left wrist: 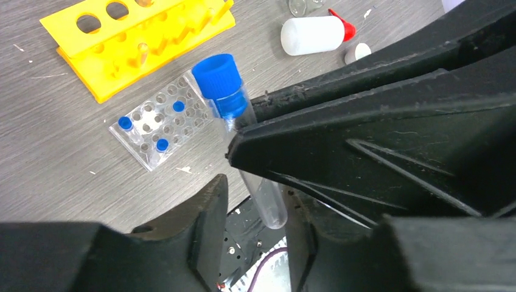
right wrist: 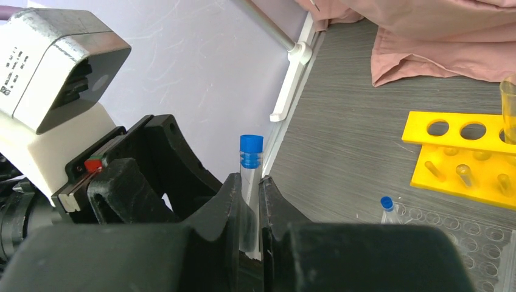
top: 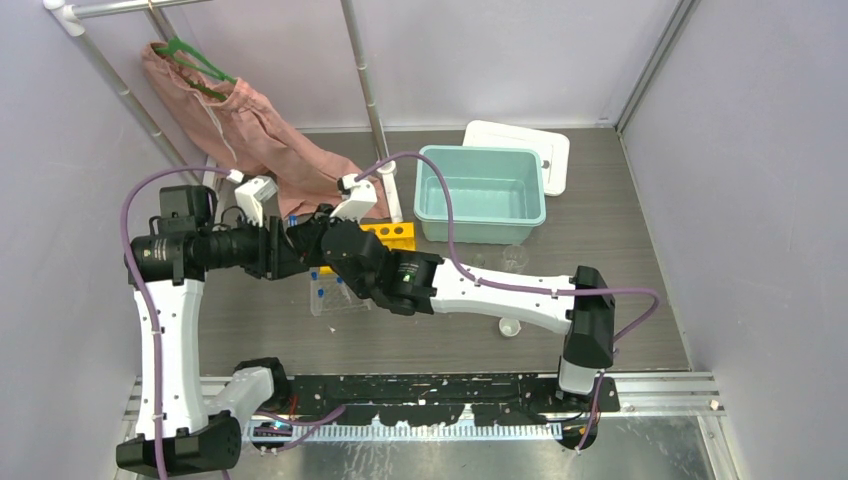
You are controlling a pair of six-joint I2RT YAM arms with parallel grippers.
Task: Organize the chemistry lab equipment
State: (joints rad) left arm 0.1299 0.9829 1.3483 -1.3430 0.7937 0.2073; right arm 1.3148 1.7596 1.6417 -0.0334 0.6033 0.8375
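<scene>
While both arms are bunched up over the left part of the table (top: 620, 230), my right gripper (right wrist: 248, 185) is clamped on a blue-capped tube (right wrist: 251, 159), held up in the air with the cap poking out past the fingers. The left gripper (left wrist: 258, 204) straddles the tube's clear lower end. Its jaws are apart with a gap on one side, so no grip there. Down below, the well tray (left wrist: 152, 121) holds three more capped tubes (left wrist: 125, 123). The yellow rack (left wrist: 131, 52) is just beside it, and the squeeze bottle (left wrist: 311, 34) is lying on its side.

Clear glossy plastic tube (left wrist: 222, 85), matt wood-grain table (left wrist: 55, 158).
</scene>
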